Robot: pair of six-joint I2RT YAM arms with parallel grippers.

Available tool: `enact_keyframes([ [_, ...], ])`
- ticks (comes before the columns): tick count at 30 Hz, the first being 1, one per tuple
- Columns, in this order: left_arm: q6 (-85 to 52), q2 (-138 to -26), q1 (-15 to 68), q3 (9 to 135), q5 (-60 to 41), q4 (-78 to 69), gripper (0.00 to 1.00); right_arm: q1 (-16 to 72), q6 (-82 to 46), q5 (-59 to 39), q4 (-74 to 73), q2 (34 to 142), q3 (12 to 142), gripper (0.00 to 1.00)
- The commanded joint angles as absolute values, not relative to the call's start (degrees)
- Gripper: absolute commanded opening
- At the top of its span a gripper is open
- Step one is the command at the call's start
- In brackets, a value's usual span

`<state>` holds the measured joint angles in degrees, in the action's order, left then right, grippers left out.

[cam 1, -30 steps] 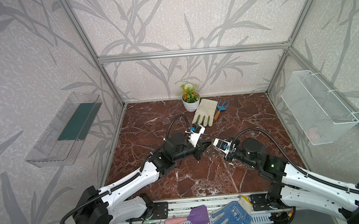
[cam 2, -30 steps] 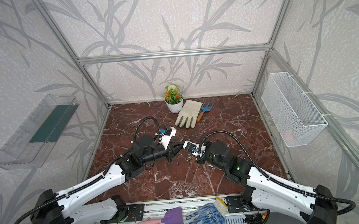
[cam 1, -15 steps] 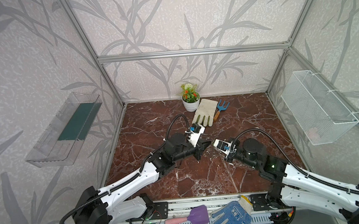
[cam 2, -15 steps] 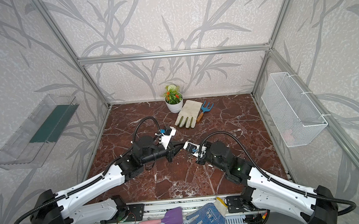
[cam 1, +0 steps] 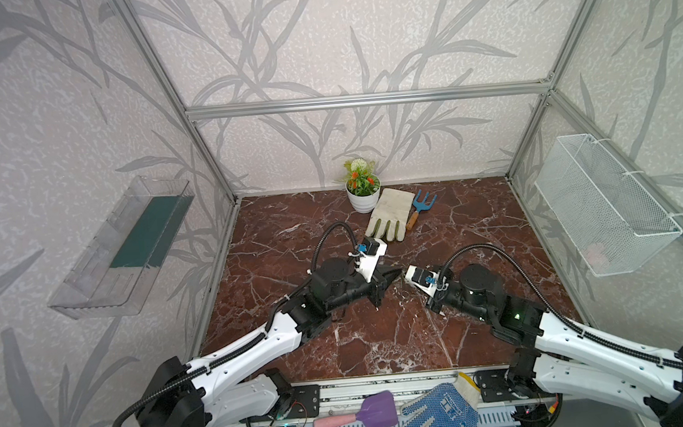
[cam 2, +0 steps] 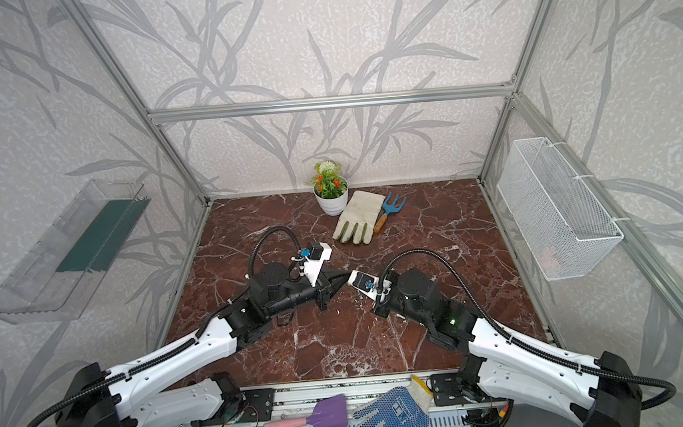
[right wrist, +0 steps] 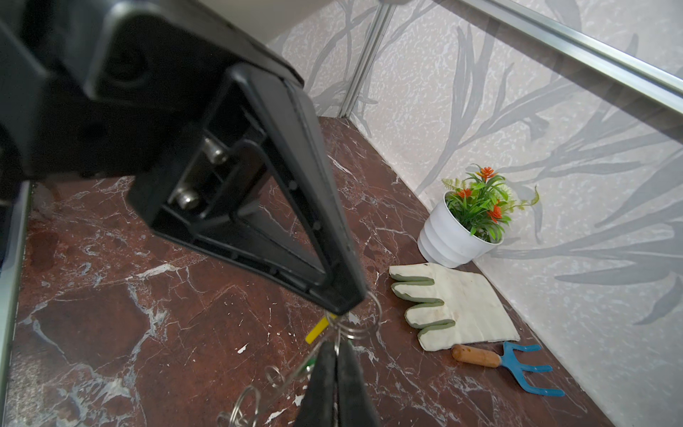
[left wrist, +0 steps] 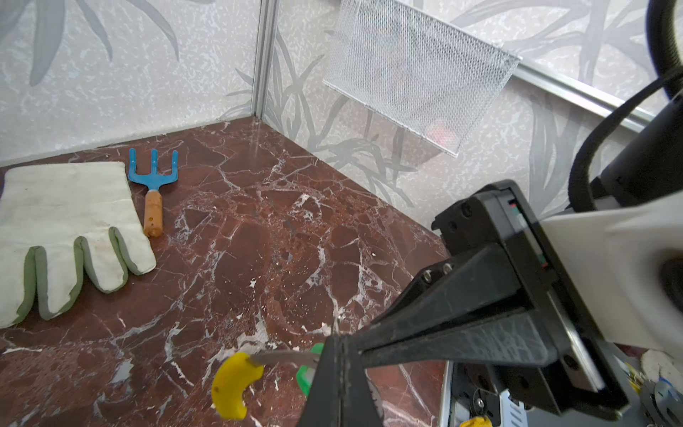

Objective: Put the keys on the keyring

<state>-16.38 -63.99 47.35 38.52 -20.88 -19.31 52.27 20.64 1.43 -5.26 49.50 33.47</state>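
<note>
A: While both arms meet nose to nose over the middle of the tabletop, how far along are we?

B: Late in the threading, I'd judge. Can't show it finished. The left pincer is pressed together on the keyring wire, just beside its yellow sleeve. That end is lifted off the tabletop.

A: Other side?

B: The right pincer has its fingers all but together on a thin wire loop at the tips. I read that as the loop of the keys. The green tag hangs right against both tips.

A: Tag on the hoop or not?

B: Cannot tell. It sits touching or just beside the hoop wire, near the bunch of small silver rings, but the pincers hide the crossing. In both top views it's all too small.

A: Left to do?

B: Confirm the loop is round the wire, then let go.
</note>
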Motion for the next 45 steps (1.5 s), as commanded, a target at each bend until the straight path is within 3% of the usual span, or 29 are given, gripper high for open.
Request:
enact_keyframes([
  [1,-17.8,-62.9,47.3,38.0,-20.2,-25.4,0.00,52.5,16.3,3.0,-7.5,46.9,32.0,0.25],
  [6,-20.2,-63.5,46.8,37.0,-19.6,-28.6,0.00,52.4,12.6,4.1,-12.0,43.1,28.8,0.35],
  [14,-25.7,-64.3,45.1,34.9,-18.0,-35.5,0.00,50.9,0.5,5.8,-13.8,41.2,27.7,0.35],
  [21,-30.7,-65.1,42.5,33.1,-19.6,-42.0,0.00,44.2,-14.0,-4.0,-12.4,45.3,30.4,0.39],
  [30,-31.9,-65.4,41.7,31.7,-23.9,-47.8,0.00,40.8,-20.4,-17.0,-15.5,50.8,34.1,0.38],
  [45,-32.2,-65.9,41.6,32.2,-27.2,-48.1,0.00,36.4,-28.9,-24.9,-26.9,54.7,33.8,0.30],
])
